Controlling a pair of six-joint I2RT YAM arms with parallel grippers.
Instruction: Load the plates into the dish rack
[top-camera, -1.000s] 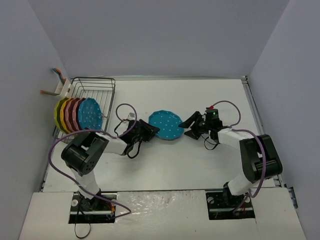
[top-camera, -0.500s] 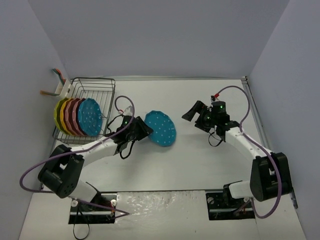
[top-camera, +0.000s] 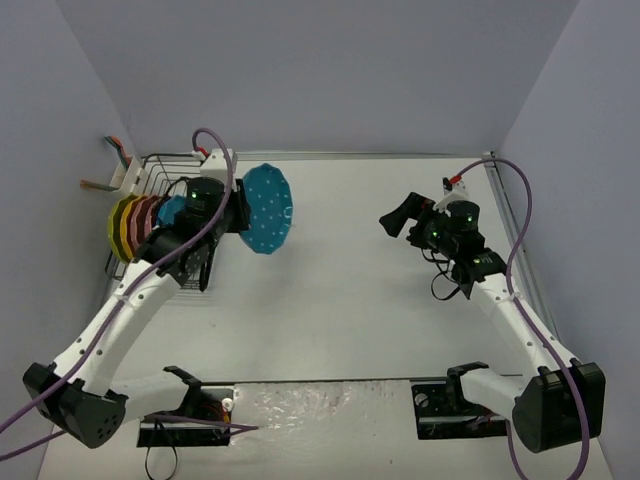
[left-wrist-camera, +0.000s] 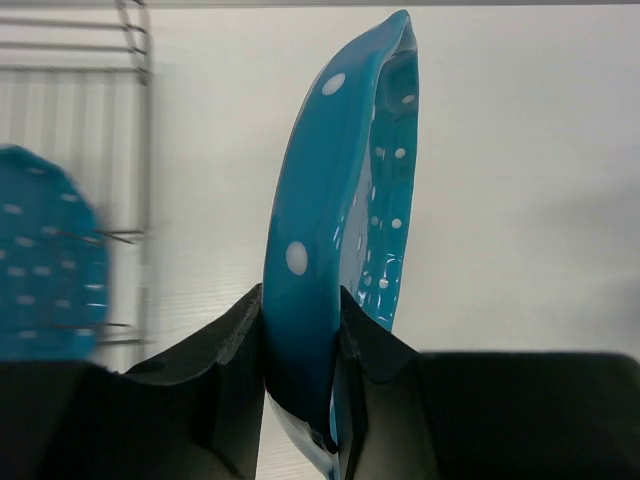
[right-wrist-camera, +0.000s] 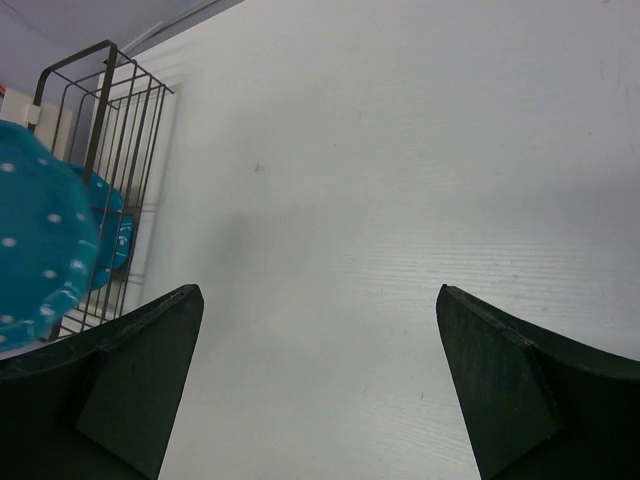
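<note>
My left gripper is shut on the rim of a turquoise polka-dot plate, held on edge in the air just right of the black wire dish rack. In the left wrist view the plate stands upright, pinched between the two fingers of that gripper. Several plates stand in the rack: lime, orange, pink and a turquoise one. My right gripper hangs wide open over the table's right half, holding nothing.
A white caddy with utensils sits at the rack's far left corner. Rack wires and the racked turquoise plate lie left of the held plate. Grey walls close in the table on three sides.
The left arm lifted the turquoise plate off the table's middle, turned it on edge and carried it back-left to the rack. The right gripper opened wide and drew away to the right.
</note>
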